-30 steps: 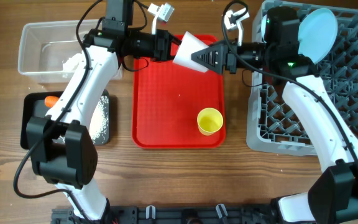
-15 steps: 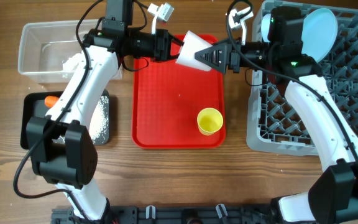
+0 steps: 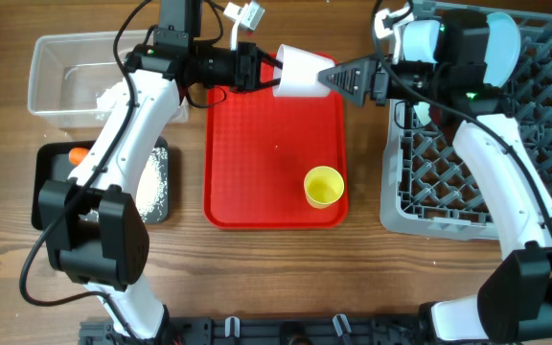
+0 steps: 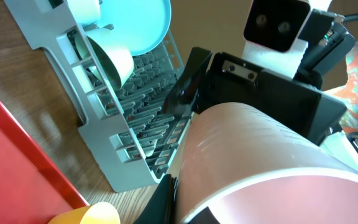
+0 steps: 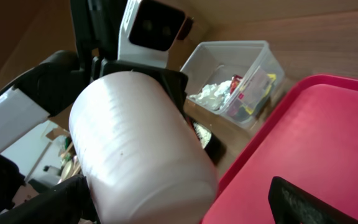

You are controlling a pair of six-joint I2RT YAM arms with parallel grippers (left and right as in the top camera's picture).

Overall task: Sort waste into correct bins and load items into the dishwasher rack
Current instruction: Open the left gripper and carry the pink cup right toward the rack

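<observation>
My left gripper (image 3: pixel 268 69) is shut on the rim of the pink cup (image 3: pixel 300 72) and holds it on its side above the far edge of the red tray (image 3: pixel 276 144). In the left wrist view one finger lies inside the cup (image 4: pixel 260 162) and one outside. My right gripper (image 3: pixel 341 77) is open at the cup's base. In the right wrist view the cup (image 5: pixel 135 143) sits against the left finger, and the right finger is clear of it. The yellow cup (image 3: pixel 324 186) stands on the red tray. The grey rack (image 3: pixel 535 144) holds a pale blue plate (image 3: pixel 501 43) and a bowl (image 4: pixel 110 59).
The clear tub (image 3: pixel 56 72) at far left holds white tissue (image 3: pixel 108 96) and wrappers (image 5: pixel 253 87). The black tray (image 3: pixel 51 182) below it holds the carrot (image 3: pixel 80 153) and rice (image 3: pixel 151 182). The rack stands just right of the red tray.
My right gripper has drawn back to the right and slightly up, so its tips now sit at the cup's base. The cup has shifted a little up and right in the left gripper.
</observation>
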